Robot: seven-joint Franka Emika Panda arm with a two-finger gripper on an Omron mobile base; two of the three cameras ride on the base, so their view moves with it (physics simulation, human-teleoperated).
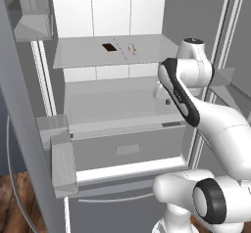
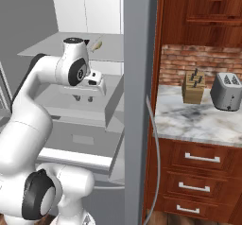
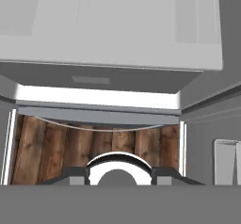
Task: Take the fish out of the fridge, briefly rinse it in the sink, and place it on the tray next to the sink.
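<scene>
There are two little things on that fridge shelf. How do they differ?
The fish is pale, slim and pointed; the dark brown square item is flat and square. The fish lies to the right, the square item to the left. Both rest on the same pale shelf in the open fridge.

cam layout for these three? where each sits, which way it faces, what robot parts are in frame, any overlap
Left base view: behind the arm to its left, facing into the open fridge; the fish and a dark square item lie on a shelf; white arm at lower right.
Right base view: behind the arm to its right, facing the fridge and a counter with a toaster and knife block; arm at lower left, gripper pointing down.
Hand view: on the hand, looking down the fridge front to the wood floor.
Shared: both base views show fridge shelf, fish, arm.
</scene>
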